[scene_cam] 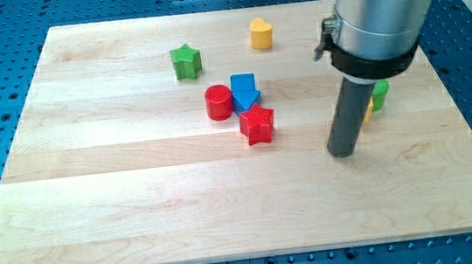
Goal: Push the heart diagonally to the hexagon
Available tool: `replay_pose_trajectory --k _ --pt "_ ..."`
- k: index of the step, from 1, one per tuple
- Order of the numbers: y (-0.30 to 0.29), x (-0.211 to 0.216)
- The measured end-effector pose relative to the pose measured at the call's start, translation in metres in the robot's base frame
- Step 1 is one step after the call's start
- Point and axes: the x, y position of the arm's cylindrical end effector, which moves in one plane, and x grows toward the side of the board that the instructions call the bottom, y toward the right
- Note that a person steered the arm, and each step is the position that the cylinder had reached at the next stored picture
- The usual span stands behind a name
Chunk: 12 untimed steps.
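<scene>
Presently, my tip (342, 151) rested on the desk (139, 212), toward the view's right, below the silver arm housing (381, 7). No hand was fitted to the arm, only the dark rod (346, 116), so no open or closed state applied.

The yellow heart (261, 33) stood well apart from the tip, up and to the view's left, near the desk's top edge. Just right of the rod, a green block (380, 96) showed, largely hidden by the rod and housing; its shape could not be confirmed. A sliver of yellow (367, 109) sat touching the rod's right side, shape also unclear.

To the tip's left lay a cluster: a red star (258, 124) nearest, a blue block (244, 91) above it and touching, and a red cylinder (219, 102) beside the blue block. A green star (186, 62) stood farther up-left, apart from the cluster. The tip touched none of the blocks in the cluster.
</scene>
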Motion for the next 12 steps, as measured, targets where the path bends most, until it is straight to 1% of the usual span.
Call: replay_pose_trajectory --k 1,2,3,4,5,6,7,8,9,10,11,12 --pt "0.015 -0.033" --pt "0.030 -0.042" --pt "-0.012 -0.078" --pt "-0.016 -0.140" --pt "-0.015 -0.210" --pt "-0.029 -0.272" --pt "-0.103 -0.272" --pt "-0.096 -0.211" --pt "0.021 -0.190" --pt "0.016 -0.197" --pt "-0.031 -0.197" --pt "-0.048 -0.213"
